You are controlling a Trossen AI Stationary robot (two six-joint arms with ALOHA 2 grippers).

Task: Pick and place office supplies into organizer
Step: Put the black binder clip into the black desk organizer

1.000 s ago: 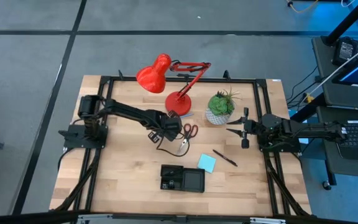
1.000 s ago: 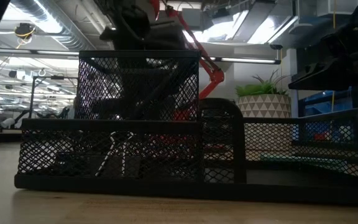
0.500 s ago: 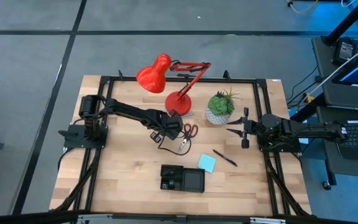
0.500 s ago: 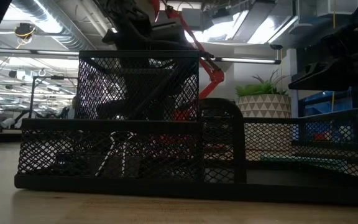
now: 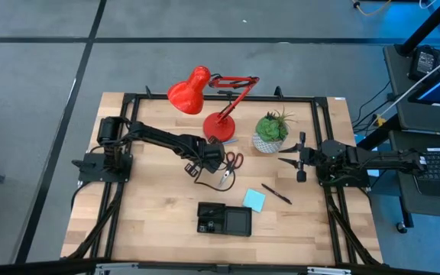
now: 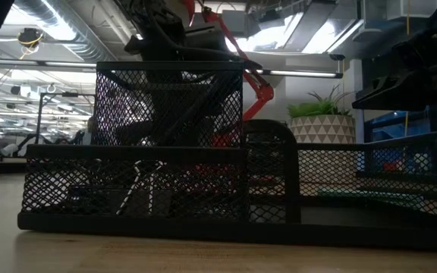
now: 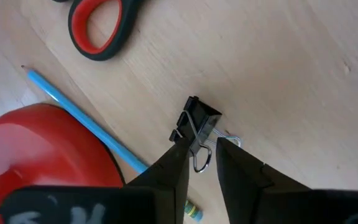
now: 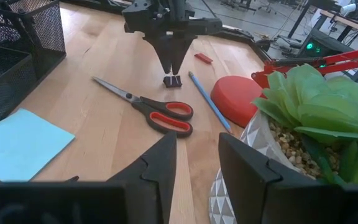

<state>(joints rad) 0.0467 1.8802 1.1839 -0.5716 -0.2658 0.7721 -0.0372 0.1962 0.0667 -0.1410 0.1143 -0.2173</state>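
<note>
Closing on the wire loop of a small black binder clip (image 7: 199, 122), the left hand (image 7: 199, 148) has its fingers nearly together around that loop; the clip body rests on the tabletop (image 7: 303, 74), so the step in hand reads as the grasp, with the lift not yet made. In the right wrist view the same left hand (image 8: 171, 70) points steeply down onto the clip (image 8: 171, 81), near the middle of the tabletop.

Just beside the clip lies a light blue pencil (image 7: 86, 121), running along the red lamp base (image 7: 39, 149). The red-handled scissors (image 8: 151, 107) lie a little to the right of the clip. The light blue sticky-note pad (image 5: 253, 200) and a thin dark pen (image 5: 276, 193) sit nearer the front edge, right of centre. The black mesh organizer (image 5: 224, 218) stands near the front edge, well apart from the clip.

The right hand (image 8: 196, 163) waits at the right side beside the potted plant (image 5: 270, 132), fingers apart, holding nothing.

Judgement: next move calls for closing the grip, a straight lift, then a carry to the organizer. The hold will be on thin wire only, so the clip may swing or slip.
</note>
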